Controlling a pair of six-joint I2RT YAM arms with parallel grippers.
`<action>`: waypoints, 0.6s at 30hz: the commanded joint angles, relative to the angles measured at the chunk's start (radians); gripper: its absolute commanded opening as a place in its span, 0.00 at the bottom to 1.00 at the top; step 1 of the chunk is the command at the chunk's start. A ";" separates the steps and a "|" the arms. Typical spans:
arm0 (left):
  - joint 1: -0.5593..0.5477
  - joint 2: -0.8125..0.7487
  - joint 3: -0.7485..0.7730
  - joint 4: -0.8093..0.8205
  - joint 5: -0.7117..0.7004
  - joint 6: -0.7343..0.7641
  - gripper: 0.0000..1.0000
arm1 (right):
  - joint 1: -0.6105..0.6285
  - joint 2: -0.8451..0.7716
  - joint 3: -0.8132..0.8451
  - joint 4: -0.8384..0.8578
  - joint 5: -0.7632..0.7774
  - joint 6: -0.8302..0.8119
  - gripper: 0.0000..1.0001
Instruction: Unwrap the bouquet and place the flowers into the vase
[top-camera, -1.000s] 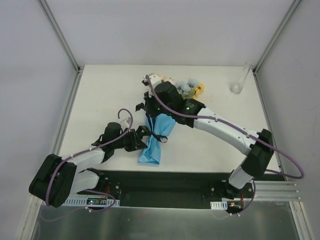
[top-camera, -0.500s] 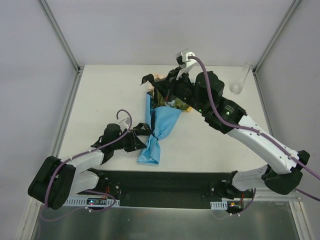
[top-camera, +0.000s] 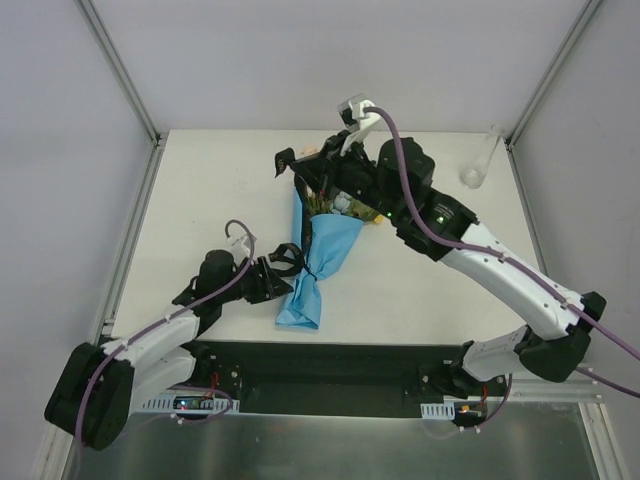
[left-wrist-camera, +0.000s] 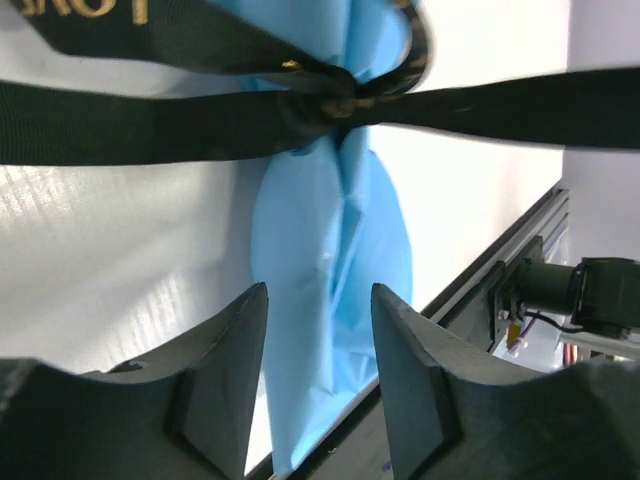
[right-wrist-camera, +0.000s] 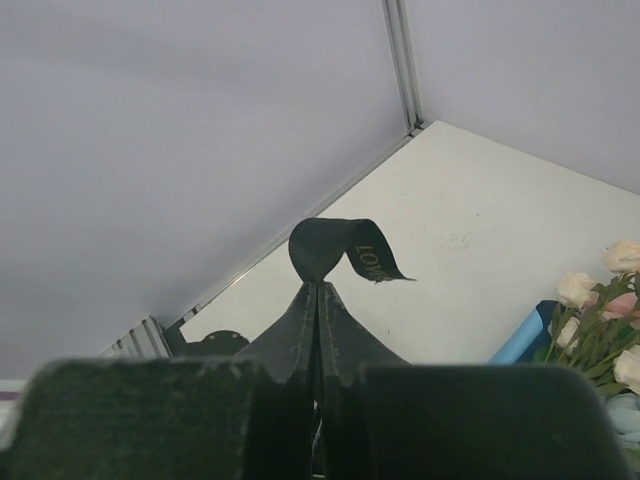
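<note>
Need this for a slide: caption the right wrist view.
Right hand shut on the black ribbon, flowers at lower right.

Matt blue paper (left-wrist-camera: 330, 250), woven black ribbon (left-wrist-camera: 150, 120)

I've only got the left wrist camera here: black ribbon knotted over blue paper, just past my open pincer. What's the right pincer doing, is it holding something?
Observer: Yes. The right pincer is shut on one tail of the black ribbon. The right wrist view shows that tail curling out of its tips.
Operator: Is the wrapping off the stems?
Observer: No. From above, the blue paper is wrapped round them, and the flowers stick out of its far end.
Operator: And where's the vase?
Observer: The vase stands at the far right corner of the table, apart from the paper, with no flowers in it.
</note>
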 joint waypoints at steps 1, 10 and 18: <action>-0.006 -0.240 0.039 -0.186 -0.092 0.041 0.50 | -0.024 0.124 0.057 0.027 -0.068 0.059 0.01; -0.004 -0.676 0.200 -0.549 -0.399 0.128 0.73 | -0.052 0.555 0.341 -0.071 -0.403 0.277 0.01; -0.004 -0.628 0.256 -0.584 -0.439 0.165 0.94 | -0.076 0.584 0.337 -0.273 -0.409 0.151 0.60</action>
